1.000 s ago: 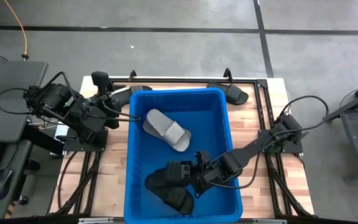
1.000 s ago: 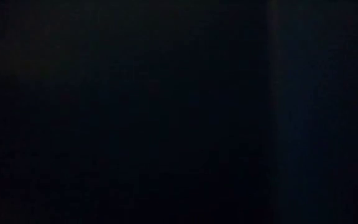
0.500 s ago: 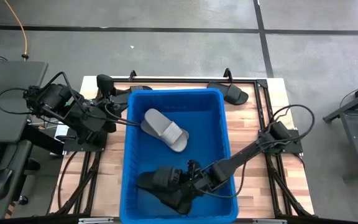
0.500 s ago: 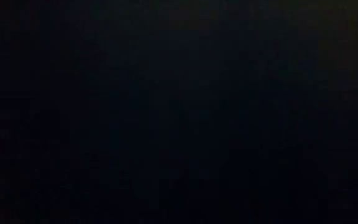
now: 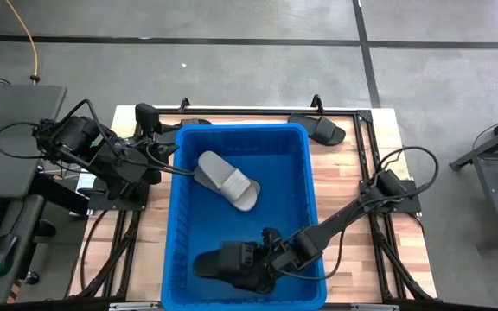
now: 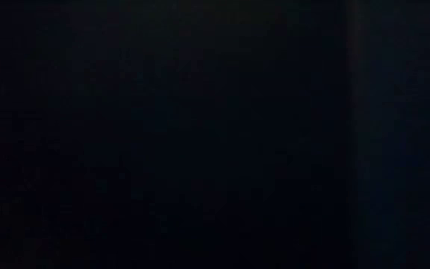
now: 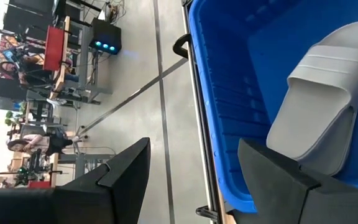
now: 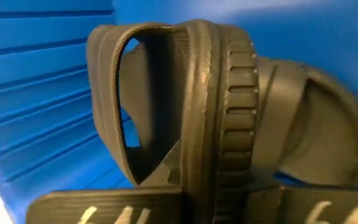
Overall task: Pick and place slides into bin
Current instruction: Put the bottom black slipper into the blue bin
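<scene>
High view: right pincer [image 5: 262,257] has carried black slide [image 5: 223,262] lower in bin [image 5: 305,177].

The bin [image 5: 180,216] has bare floor at its middle. A grey slide [image 5: 226,180] and black slides [image 5: 232,263] block both ends.

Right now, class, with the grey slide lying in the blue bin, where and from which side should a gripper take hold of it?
Grip the grey slide by its wide strap, coming straight down from above. It lies sole-down and slanted in the bin, strap arching up, and the bin's walls block a sideways approach.
</scene>
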Controlling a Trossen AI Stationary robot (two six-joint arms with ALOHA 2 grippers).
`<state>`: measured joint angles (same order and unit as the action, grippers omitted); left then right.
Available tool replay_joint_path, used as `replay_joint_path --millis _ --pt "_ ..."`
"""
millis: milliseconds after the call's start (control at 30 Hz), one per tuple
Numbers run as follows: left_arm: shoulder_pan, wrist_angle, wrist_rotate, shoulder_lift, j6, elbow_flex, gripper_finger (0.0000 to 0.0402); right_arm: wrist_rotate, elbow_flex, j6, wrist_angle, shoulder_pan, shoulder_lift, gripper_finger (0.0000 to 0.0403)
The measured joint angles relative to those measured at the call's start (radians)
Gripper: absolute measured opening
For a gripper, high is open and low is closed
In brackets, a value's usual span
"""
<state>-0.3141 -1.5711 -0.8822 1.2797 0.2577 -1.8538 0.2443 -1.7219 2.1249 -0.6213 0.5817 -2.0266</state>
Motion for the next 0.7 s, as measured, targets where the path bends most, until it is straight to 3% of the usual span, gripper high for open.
replay_joint_path --millis 400,700 --pt "0.000 0.000 0.000 0.000 0.011 0.000 0.0232 -0.068 0.001 -0.039 -0.082 0.007 0.000 0.0020" --pt "0.000 0.001 -0.009 0.000 0.051 0.000 0.0232 -0.316 0.002 -0.083 -0.094 -0.016 -0.009 0.0083"
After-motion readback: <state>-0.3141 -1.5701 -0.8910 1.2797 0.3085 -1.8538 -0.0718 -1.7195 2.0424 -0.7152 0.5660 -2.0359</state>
